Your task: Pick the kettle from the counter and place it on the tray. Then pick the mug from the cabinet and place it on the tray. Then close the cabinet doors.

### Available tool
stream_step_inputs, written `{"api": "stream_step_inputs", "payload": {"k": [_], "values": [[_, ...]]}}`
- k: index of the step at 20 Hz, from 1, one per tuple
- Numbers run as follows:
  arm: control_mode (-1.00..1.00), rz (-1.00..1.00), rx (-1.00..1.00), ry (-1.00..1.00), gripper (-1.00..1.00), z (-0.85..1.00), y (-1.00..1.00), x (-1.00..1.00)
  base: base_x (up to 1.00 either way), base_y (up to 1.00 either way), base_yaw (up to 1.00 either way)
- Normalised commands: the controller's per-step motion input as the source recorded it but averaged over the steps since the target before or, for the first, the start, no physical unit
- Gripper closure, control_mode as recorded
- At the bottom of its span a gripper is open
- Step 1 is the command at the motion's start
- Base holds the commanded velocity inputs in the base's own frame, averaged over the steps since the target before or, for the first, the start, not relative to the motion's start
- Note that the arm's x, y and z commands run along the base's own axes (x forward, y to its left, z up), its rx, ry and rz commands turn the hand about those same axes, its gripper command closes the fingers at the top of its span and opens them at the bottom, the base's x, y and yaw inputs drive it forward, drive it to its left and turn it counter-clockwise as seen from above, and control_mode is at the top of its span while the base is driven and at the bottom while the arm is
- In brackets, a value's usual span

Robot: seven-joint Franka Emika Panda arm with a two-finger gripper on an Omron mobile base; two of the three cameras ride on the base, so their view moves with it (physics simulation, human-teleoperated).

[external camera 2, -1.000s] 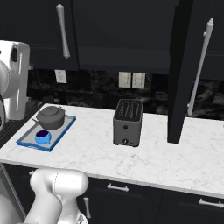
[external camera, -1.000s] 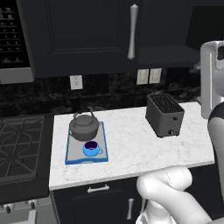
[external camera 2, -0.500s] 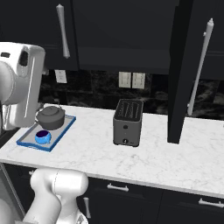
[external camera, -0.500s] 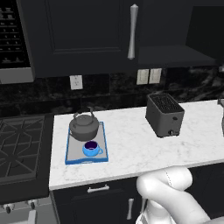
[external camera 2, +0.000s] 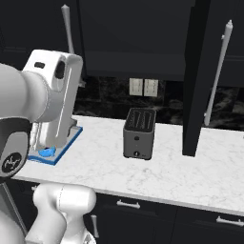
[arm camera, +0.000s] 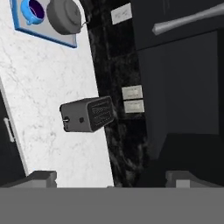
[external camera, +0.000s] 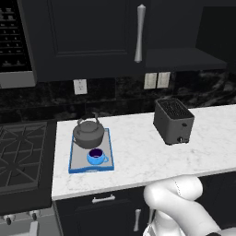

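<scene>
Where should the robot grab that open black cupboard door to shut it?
Probably the long silver bar handle on the open cabinet door. That door sticks straight out over the counter, and the bar stands upright on its face, turned right in the right base view. Come from that side, fingers either side of the bar.

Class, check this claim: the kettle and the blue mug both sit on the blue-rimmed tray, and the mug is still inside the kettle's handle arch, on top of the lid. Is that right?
Not quite. The mug is not on the lid; it stands on the tray beside the kettle, on the side nearer the counter's front edge, as the left base view shows. Both do sit on the tray.
</scene>
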Motion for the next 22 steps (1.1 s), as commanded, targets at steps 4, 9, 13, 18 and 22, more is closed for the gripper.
{"api": "stream_step_inputs", "payload": {"k": [4,9,13,18,22], "values": [[-1.0,-0.07,0.0,0.0,-1.0,0.0,-0.85,-0.14,0.0,0.0,0.0],[-1.0,-0.41,0.0,0.05,-1.0,0.0,-0.79,-0.1,0.0,0.0,0.0],[-1.0,-0.54,0.0,0.07,-1.0,0.0,-0.75,-0.15,0.0,0.0,0.0],[-1.0,-0.28,-0.02,-0.02,-1.0,-0.05,-0.65,-0.55,0.0,0.0,0.0],[-1.0,-0.14,-0.07,-0.04,-1.0,-0.03,-0.71,-0.42,0.0,0.0,0.0]]}}
